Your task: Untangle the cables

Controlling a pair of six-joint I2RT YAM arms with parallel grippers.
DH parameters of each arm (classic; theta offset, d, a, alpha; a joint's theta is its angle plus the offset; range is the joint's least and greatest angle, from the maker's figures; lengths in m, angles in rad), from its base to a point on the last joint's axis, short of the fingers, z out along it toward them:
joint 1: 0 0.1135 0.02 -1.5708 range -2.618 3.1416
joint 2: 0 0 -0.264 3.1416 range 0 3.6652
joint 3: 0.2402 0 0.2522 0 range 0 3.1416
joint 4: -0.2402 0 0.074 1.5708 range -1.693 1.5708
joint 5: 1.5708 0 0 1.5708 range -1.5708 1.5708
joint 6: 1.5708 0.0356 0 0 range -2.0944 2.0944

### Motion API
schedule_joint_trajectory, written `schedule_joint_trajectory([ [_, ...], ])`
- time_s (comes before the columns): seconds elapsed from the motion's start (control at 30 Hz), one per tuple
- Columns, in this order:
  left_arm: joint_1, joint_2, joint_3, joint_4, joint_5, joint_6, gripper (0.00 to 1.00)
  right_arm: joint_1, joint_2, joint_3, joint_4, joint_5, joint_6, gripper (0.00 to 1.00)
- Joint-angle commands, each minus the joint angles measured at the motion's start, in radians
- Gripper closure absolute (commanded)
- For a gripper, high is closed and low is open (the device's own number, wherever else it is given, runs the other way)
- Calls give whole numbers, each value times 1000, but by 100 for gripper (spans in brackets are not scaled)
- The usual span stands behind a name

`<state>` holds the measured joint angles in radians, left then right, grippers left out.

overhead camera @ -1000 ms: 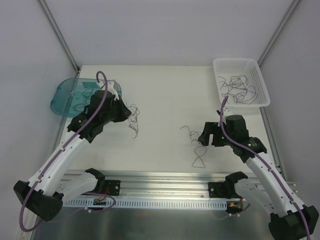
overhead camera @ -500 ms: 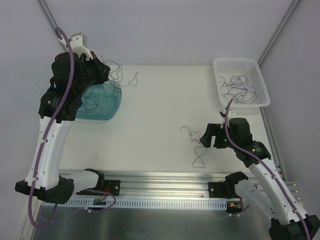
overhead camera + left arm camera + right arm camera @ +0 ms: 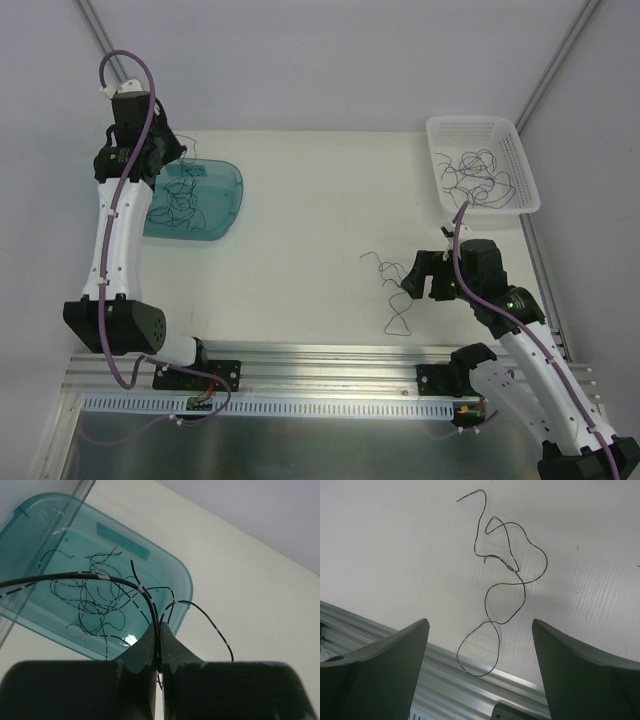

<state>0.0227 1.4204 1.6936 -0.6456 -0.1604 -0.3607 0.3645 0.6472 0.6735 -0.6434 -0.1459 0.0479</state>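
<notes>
My left pincer [image 3: 159, 645] is raised over the teal tray [image 3: 228, 205] at the far left, clamped shut on the cables [image 3: 145, 592]. Strands arc away on both sides of the pinch. I cannot tell whether that is one wire caught mid-length or two. The rest of that bunch lies in a loose heap inside the tray.

I judge these wires to be almost weightless, springy and set in their curls. They will likely hook on each other, and something this thin can slide out of flat pads. I would take hold on a clear stretch near a free end, away from any crossing, and lift slowly so that neighbours drop off.

Further right, a single loose cable [image 3: 522, 582] lies on the white counter [image 3: 310, 200], looping over itself several times. My right pincer [image 3: 479, 625] hovers just above it with its jaws spread wide and nothing between them. At the far right, the white basket [image 3: 522, 160] holds more cables.

The left wrist view shows the pinch itself and pale bands along the wire. From the top camera that grip is too small to make out. The right wrist view resolves the loose cable's crossings, which are a mere squiggle from above. Only the top view shows the basket and how far apart the two arms are.
</notes>
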Motion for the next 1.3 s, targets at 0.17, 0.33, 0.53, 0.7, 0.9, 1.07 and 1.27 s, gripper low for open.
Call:
schedule_joint_trajectory([
  [0.17, 97, 202, -58, 61, 24, 15, 74, 5, 25, -9, 7, -4, 0, 12],
  [0.33, 95, 167, -109, 66, -2, 43, 23, 5, 58, -17, 13, 15, 6, 12],
  [0.53, 88, 4, -230, 66, 51, 78, 1, 5, 138, -32, 42, 43, 46, 12],
  [0.7, 45, -179, -406, 67, 159, 83, 1, 5, 224, -58, 100, 34, 105, 12],
  [0.9, -72, -381, -612, 67, 274, 118, 1, 31, 342, -78, 123, 83, 154, 12],
  [1.07, -118, -527, -739, 70, 350, 115, 1, 100, 419, -86, 152, 138, 194, 12],
  [1.27, -147, -659, -916, 127, 446, 103, 1, 198, 549, -28, 130, 244, 224, 18],
])
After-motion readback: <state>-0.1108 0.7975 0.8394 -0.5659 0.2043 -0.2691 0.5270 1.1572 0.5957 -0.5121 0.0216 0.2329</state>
